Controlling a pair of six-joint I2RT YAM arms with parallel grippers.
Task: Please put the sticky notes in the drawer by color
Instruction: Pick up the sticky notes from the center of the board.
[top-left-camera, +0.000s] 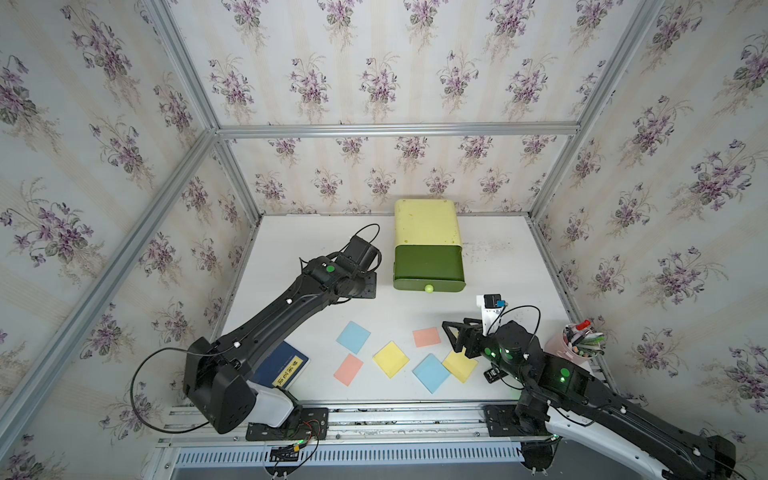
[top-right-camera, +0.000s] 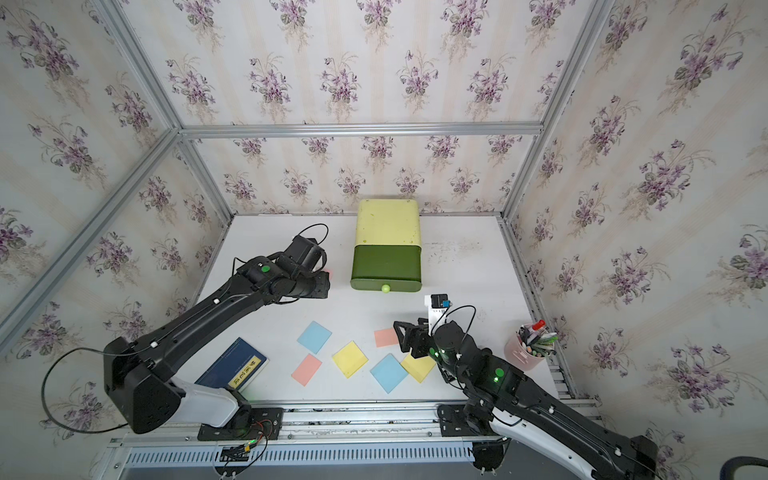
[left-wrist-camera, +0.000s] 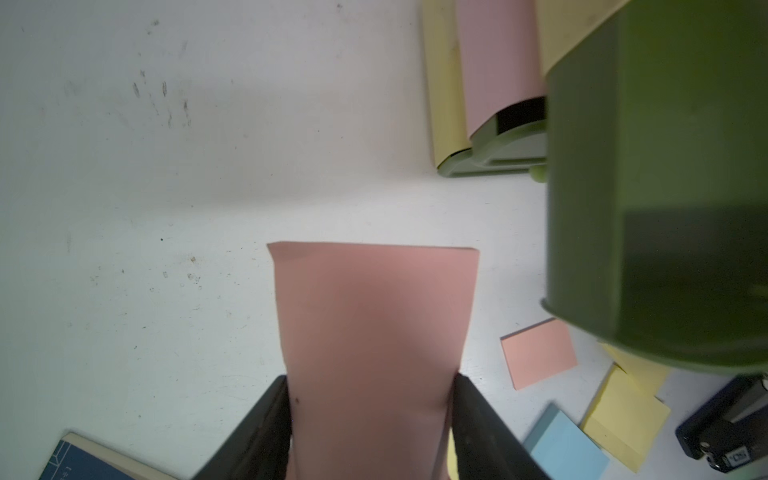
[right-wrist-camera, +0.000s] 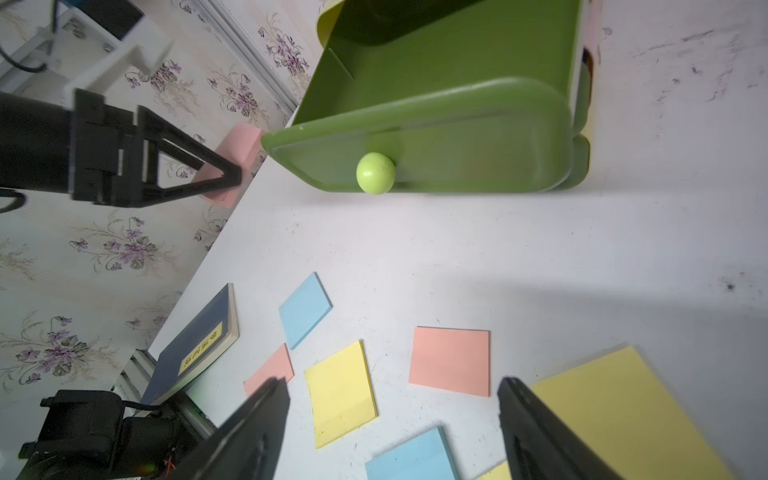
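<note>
Ok so left gripper (left-wrist-camera: 370, 377) is pinching a pink sticky note (left-wrist-camera: 374, 316), its lower end cut off at frame bottom; right gripper (right-wrist-camera: 390, 384) spread wide, only tips showing.

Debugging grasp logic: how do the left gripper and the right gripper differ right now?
Grip: the left gripper is shut on a pink sticky note; the right gripper is open and empty.
Place: the left gripper is beside the pulled-out drawer; the right gripper hangs over the loose notes lying on the table.
Shared: both are black, with two fingers.
</note>
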